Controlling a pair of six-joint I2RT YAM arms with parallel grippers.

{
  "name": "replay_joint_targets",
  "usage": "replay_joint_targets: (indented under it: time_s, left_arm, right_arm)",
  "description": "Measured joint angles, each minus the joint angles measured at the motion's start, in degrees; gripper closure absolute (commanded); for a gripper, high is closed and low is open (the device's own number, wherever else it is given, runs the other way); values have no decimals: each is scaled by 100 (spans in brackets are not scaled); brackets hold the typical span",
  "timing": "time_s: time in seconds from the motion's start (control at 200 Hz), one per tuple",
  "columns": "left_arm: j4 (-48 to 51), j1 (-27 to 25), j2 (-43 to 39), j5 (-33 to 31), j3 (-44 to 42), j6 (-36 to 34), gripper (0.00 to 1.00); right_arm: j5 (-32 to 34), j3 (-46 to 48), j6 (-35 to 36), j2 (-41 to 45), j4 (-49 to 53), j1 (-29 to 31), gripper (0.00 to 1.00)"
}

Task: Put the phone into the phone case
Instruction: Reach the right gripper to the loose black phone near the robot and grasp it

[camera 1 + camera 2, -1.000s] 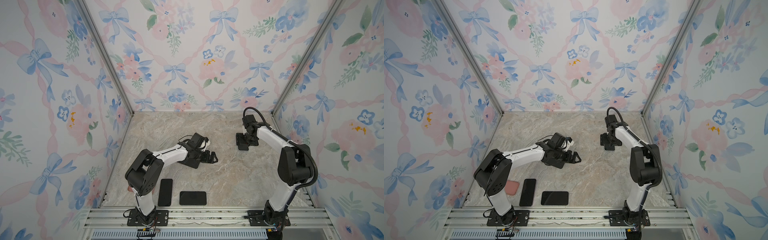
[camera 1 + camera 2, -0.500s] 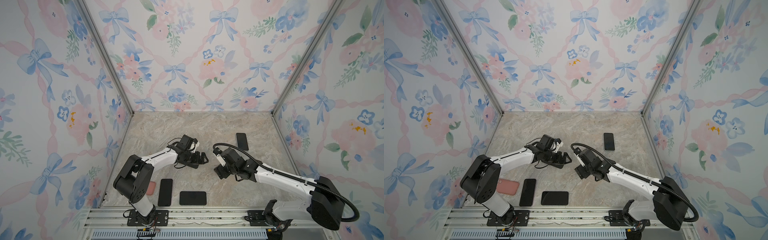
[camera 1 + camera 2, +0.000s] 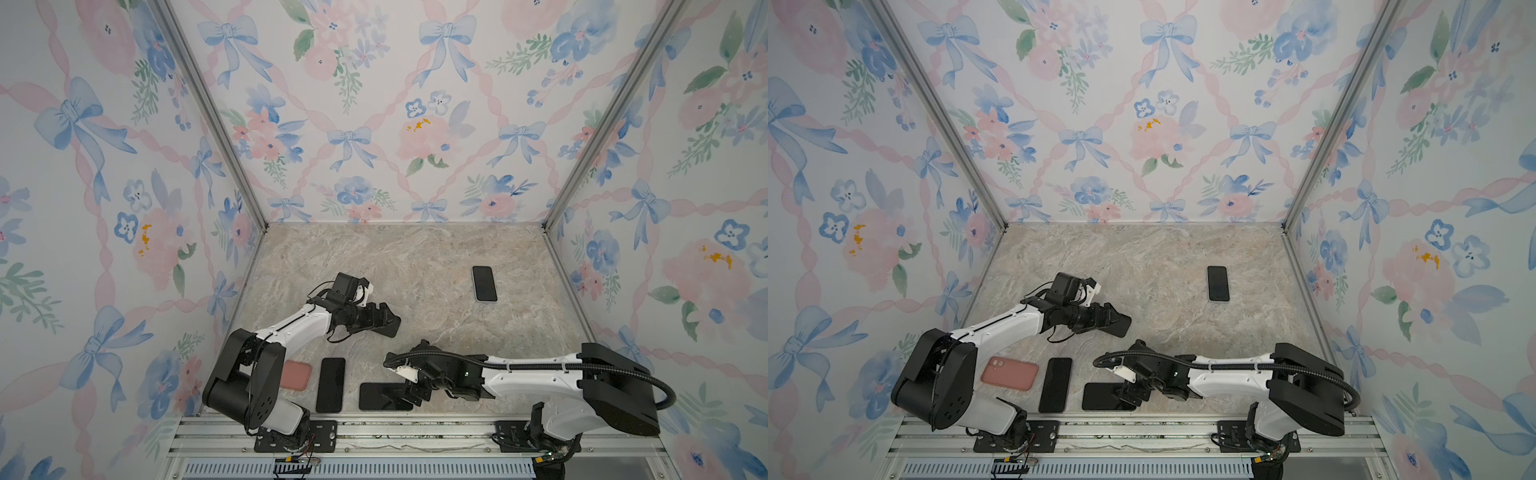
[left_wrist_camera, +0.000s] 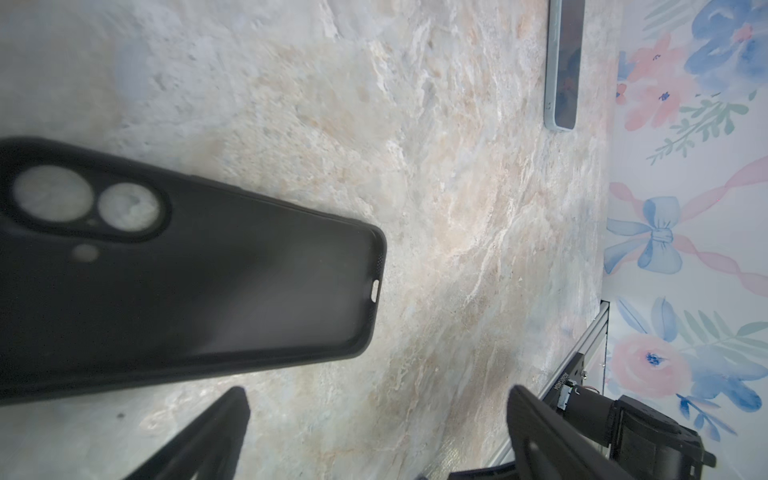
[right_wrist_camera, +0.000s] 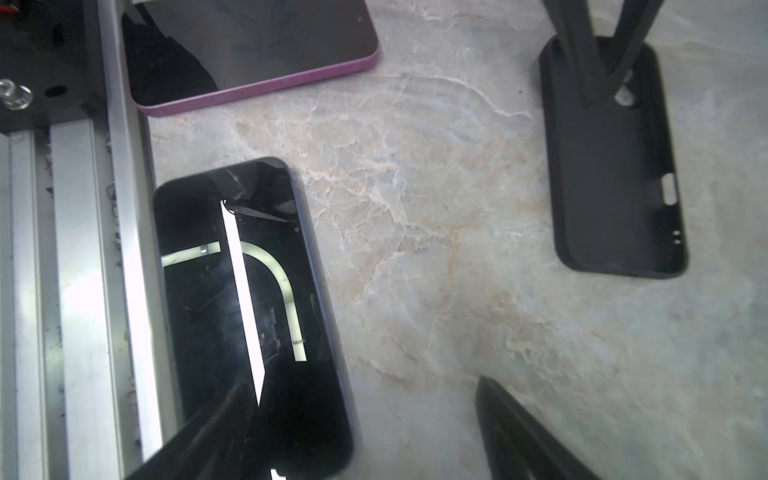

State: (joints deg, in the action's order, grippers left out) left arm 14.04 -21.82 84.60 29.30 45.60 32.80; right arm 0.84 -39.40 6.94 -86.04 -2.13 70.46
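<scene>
A black phone case (image 3: 388, 328) (image 3: 1122, 326) lies open side up mid-table, also in the left wrist view (image 4: 187, 270) and the right wrist view (image 5: 611, 166). My left gripper (image 3: 379, 318) (image 4: 374, 436) is open at the case's camera-hole end, with only marble between its fingers. A black phone (image 3: 380, 397) (image 3: 1102, 397) (image 5: 249, 311) lies screen up by the front rail. My right gripper (image 3: 412, 394) (image 5: 361, 428) hovers open at that phone's end. One finger is over the screen and the other is over bare marble.
A second dark phone (image 3: 330, 384) with a purple rim (image 5: 249, 45) lies left of the black one. A pink case (image 3: 1009, 373) lies further left. A light-rimmed phone (image 3: 484, 283) (image 4: 563, 66) lies at the far right. The aluminium rail (image 3: 374, 424) borders the front.
My right arm has swung from the far right of the table to the front, over the black phone, leaving a phone behind. My left gripper has drawn back slightly by the black case.
</scene>
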Motion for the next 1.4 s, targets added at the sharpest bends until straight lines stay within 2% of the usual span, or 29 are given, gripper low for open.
replay_joint_targets:
  time_s: [0.29, 0.755, 1.085, 1.4]
  left_arm:
    - [7, 313, -168, 111, -125, 46, 2]
    - [7, 317, -173, 146, -125, 85, 2]
    - [7, 317, -232, 164, -125, 85, 2]
    - [7, 317, -234, 162, -125, 85, 2]
  right_arm:
    - [-466, -4, -7, -284, -400, 164, 6]
    - [-863, -188, 13, -741, -503, 203, 4]
    - [-901, -404, 319, -1224, -710, 186, 7]
    - [-787, -481, 468, -1220, -546, 160, 12]
